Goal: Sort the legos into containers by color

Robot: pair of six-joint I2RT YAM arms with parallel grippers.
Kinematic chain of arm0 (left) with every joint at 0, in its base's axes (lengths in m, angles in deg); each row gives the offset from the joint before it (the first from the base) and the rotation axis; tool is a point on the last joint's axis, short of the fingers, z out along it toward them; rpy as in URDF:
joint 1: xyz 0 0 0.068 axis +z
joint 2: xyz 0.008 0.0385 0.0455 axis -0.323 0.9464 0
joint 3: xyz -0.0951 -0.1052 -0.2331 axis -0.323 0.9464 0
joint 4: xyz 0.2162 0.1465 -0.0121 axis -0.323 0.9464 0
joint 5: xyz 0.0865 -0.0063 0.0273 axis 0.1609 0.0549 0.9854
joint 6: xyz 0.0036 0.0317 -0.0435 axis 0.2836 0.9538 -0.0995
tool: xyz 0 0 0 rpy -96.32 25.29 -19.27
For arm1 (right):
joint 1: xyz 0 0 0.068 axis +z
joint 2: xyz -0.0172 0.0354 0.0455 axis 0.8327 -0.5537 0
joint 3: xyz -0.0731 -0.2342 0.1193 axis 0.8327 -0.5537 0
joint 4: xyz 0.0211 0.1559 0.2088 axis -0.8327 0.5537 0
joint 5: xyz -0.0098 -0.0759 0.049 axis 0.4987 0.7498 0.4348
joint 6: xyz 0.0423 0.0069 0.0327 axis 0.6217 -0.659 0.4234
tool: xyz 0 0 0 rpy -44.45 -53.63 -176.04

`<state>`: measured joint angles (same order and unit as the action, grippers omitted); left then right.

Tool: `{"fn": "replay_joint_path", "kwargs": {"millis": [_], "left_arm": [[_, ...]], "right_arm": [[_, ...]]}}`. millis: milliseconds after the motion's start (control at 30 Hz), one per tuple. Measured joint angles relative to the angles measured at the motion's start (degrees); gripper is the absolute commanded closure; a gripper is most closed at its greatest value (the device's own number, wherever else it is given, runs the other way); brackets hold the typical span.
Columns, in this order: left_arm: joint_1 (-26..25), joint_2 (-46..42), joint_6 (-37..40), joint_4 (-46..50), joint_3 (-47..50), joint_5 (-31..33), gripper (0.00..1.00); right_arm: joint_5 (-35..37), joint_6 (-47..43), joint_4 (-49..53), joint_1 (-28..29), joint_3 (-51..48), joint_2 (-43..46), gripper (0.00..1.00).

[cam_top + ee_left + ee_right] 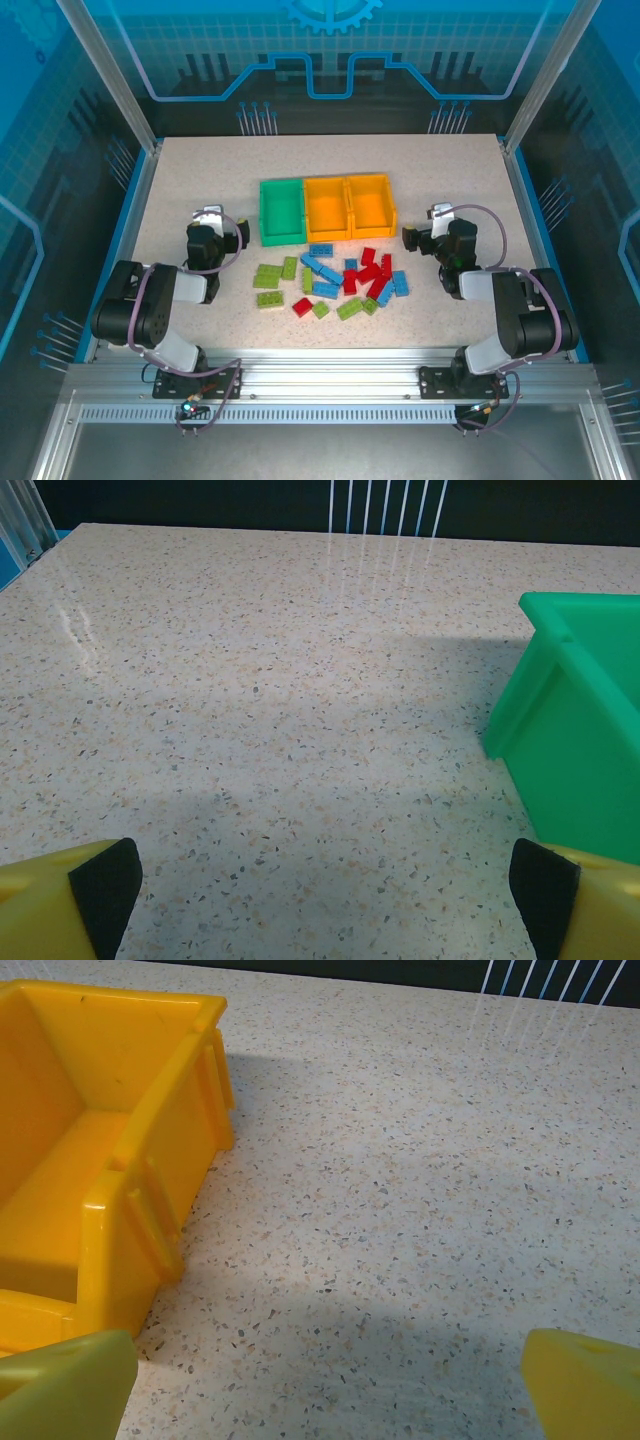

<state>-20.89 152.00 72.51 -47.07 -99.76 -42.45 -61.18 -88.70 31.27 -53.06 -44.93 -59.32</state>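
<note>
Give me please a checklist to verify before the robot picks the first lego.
1. Left hand open and empty: ok.
2. Right hand open and empty: ok.
3. Green bin and both orange bins empty: ok.
4. Legos all on the table, on the near side of the bins: ok.
5. Each lego apart enough to grasp: not ok, many touch in the pile.
6. Which orange bin takes red, which blue: cannot tell.
</note>
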Motion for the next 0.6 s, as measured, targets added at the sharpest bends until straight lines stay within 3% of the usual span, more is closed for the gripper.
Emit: {"fn": "replay_joint_path", "kwargs": {"millis": [133,333,500,600], "left_arm": [[-0.26,-4.46,-0.07,7.13,-0.59,0.15,0.01],[-1.44,-23.02,-9.03,39.80,-15.67,1.09,0.01],[-8.72,-34.88,-15.87,56.68,-20.94,1.79,0.01],[-12.48,-36.79,-19.26,65.26,-20.94,1.92,0.01]], "right_arm": [[0.13,0.85,14.49,-0.09,6.43,2.58,0.06],[-1.64,2.89,39.71,2.58,23.47,12.20,0.09],[-1.31,4.46,57.29,11.21,26.84,13.57,0.10],[-1.05,7.23,67.41,13.29,26.88,10.69,0.12]]}}
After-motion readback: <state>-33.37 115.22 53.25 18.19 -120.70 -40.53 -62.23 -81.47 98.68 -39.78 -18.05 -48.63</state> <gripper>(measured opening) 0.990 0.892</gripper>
